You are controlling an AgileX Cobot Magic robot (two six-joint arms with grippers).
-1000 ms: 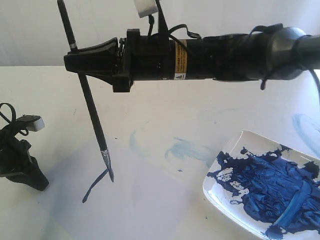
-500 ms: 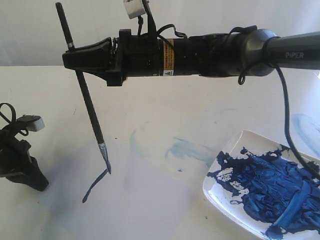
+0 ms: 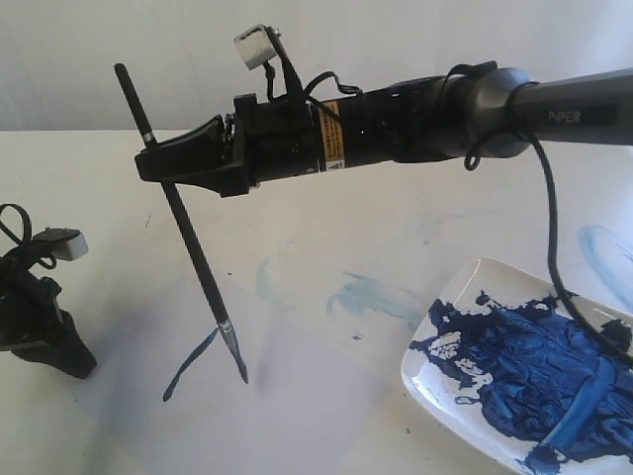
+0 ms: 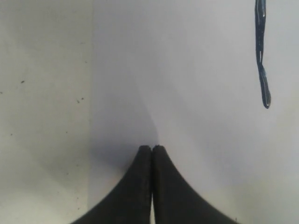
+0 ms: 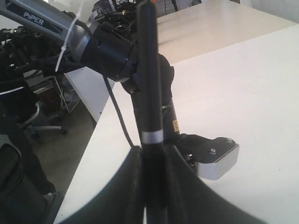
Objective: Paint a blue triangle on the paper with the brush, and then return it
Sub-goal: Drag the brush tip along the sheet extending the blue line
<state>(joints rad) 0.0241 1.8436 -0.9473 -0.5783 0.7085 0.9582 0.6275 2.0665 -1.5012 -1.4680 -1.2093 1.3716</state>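
Right gripper: pinches the brush high on the handle, just under the silver band. Shaft tilted, tip down over the paper, just beside a single dark-blue stroke; cannot tell whether the tip touches the sheet. Left gripper: pressed together, empty, low by the paper, apart from the stroke. Plate to the right: smeared blue paint, far corner cut off. Paper edges faint against table.

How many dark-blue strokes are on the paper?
1: a slanted stroke on the paper, just left of the brush tip in the exterior view; the tip may hide more.
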